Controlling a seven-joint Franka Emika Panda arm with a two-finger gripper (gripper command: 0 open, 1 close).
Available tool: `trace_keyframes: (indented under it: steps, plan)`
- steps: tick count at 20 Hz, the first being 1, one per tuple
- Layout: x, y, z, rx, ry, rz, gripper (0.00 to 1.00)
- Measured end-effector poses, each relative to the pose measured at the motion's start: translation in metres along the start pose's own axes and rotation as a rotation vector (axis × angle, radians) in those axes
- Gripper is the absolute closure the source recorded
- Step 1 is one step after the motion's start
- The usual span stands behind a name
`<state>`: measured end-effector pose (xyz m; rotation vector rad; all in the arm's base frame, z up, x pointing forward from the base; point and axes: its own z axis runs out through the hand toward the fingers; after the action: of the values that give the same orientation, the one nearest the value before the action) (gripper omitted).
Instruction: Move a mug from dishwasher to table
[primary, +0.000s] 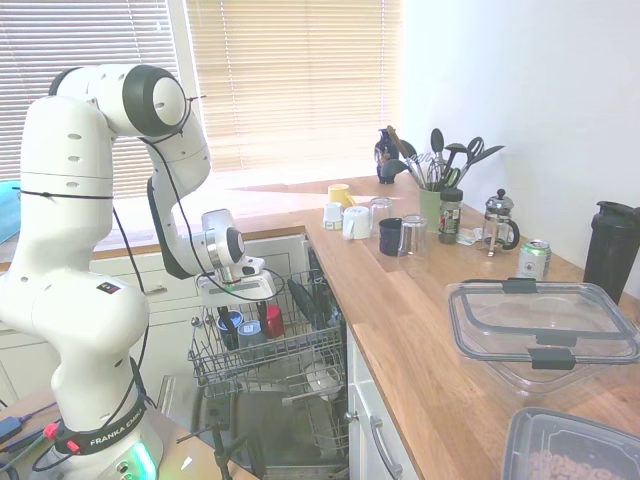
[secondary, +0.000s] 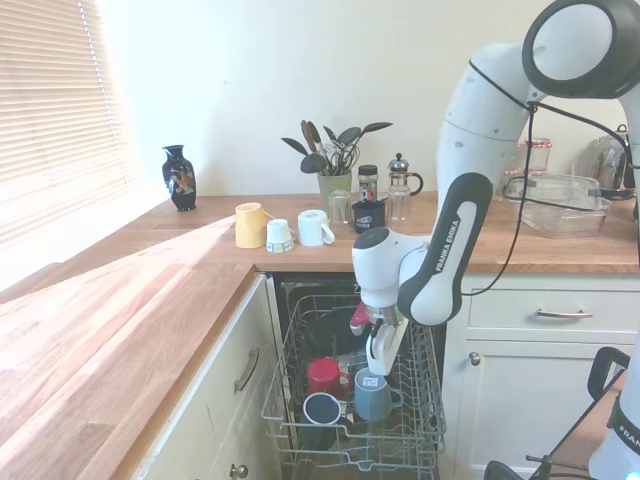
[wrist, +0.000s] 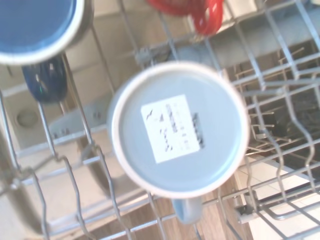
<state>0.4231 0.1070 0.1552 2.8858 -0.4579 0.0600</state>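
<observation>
**While the mug is sitting in the rack, the gripper is hanging just above it**

While the white arm is bending down over the open dishwasher (secondary: 300, 330), its gripper (secondary: 374, 372) is hanging directly above the grey mug (secondary: 372, 397), very close to the mug's upturned base; whether the fingers are spread or closed cannot be told from either outside view, and it cannot be told whether they are touching the mug.

The grey mug is standing upside down in the pulled-out wire rack (primary: 290, 350); in the wrist view its pale base (wrist: 179, 129) is filling the middle of the picture, showing a white label with small print too blurred to read, and its handle (wrist: 187, 210) is sticking out from one side. Just beside it in the rack, a red mug (secondary: 323, 374) is sitting, also inverted; next to that, a dark mug with a blue base (secondary: 321, 408) is resting; in the wrist view the blue base (wrist: 37, 25) is showing at one corner and the red handle (wrist: 207, 15) at the edge.

The wooden table (secondary: 120, 320) is running along above the white cabinets and around the corner; on it, near the wall, a yellow mug (secondary: 249, 224) and two white mugs (secondary: 315, 228) are lying or standing together, with a dark blue vase (secondary: 179, 178) well apart by the window, and a green pot of cooking utensils, a French press (secondary: 400, 190) and a clear lidded container (primary: 540, 325) further along.
</observation>
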Motion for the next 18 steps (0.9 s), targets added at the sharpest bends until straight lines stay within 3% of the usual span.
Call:
trace_keyframes:
  steps: [10, 18]
  plan:
    - [0.008, -0.015, 0.024, 0.010, -0.001, -0.047, 0.00]
    - [0.010, -0.025, 0.047, 0.050, 0.008, -0.084, 0.00]
